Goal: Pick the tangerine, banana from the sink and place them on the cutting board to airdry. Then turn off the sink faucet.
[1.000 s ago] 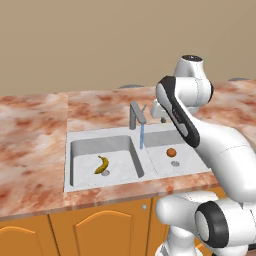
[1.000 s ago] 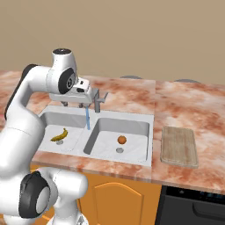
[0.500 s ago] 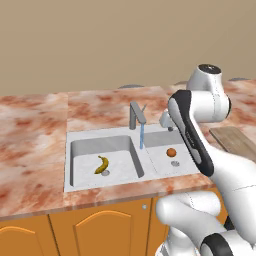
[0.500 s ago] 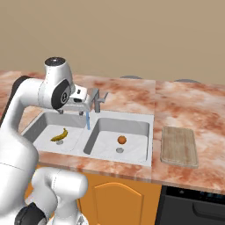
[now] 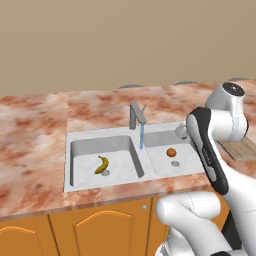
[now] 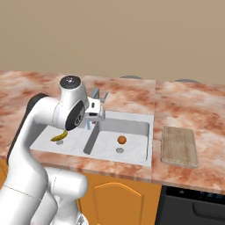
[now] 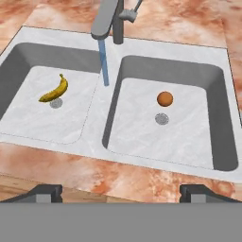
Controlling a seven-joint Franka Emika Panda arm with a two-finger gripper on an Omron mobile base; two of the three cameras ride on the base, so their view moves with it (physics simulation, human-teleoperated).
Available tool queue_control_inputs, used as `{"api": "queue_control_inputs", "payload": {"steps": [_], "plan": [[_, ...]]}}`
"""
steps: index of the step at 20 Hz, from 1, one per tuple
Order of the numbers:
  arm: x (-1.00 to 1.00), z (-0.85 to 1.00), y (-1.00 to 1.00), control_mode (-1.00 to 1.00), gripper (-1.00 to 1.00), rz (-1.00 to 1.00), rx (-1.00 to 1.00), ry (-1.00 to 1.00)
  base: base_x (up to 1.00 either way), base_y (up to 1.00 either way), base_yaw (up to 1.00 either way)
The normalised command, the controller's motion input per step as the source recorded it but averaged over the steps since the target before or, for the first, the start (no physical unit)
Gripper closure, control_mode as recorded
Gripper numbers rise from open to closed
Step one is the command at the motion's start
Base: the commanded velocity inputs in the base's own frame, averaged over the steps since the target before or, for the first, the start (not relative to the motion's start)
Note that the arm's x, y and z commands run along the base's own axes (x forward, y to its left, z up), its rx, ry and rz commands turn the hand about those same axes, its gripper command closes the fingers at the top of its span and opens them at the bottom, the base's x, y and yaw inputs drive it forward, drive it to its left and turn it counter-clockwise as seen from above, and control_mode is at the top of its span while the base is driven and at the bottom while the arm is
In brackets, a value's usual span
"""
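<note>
The tangerine (image 7: pixel 164 99) (image 5: pixel 171 151) (image 6: pixel 121 139) lies in the right basin of the sink (image 7: pixel 109 127) (image 5: pixel 85 145) (image 6: pixel 132 117), just behind the drain. In the left basin the banana (image 7: pixel 54 90) (image 5: pixel 102 164) (image 6: pixel 59 136) rests by its drain. Water runs from the sink faucet (image 7: pixel 111 19) (image 5: pixel 136 115) (image 6: pixel 98 95) onto the divider. The cutting board (image 6: pixel 178 146) (image 5: pixel 242 147) is on the counter right of the sink. My gripper (image 7: pixel 122 194) (image 6: pixel 94 115) (image 5: pixel 181 131) hangs high over the sink's front edge, open, with nothing between its fingers.
Marbled reddish counter (image 7: pixel 142 177) (image 5: pixel 35 135) surrounds the sink, with orange cabinet doors (image 5: pixel 100 230) below. A dark appliance front (image 6: pixel 193 206) sits under the counter at the right. The beige wall stands behind the faucet.
The arm's upper joint has swung to the right over the sink. The fruit and the running water are as before.
</note>
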Motion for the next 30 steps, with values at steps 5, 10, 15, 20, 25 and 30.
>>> {"api": "queue_control_inputs", "payload": {"steps": [5,10,15,20,25,30], "plan": [[0.2,-0.28,-0.51,-1.0,-1.0,0.07,0.01,0.0,0.0,0.0,0.0],[0.28,-0.22,-0.32,-1.0,-1.0,0.05,0.0,0.0,0.0,0.0,0.0],[0.23,-0.15,-0.17,-1.0,-1.0,0.03,0.0,0.0,0.0,0.0,0.0],[0.28,-0.02,-0.01,-1.0,-1.0,0.0,0.0,0.01,0.0,0.0,0.0],[0.25,-0.01,0.0,-1.0,-1.0,-0.02,0.0,0.06,0.0,0.0,0.0],[0.1,-0.24,-0.01,-1.0,-1.0,-0.02,0.0,0.05,0.0,0.0,0.0]]}}
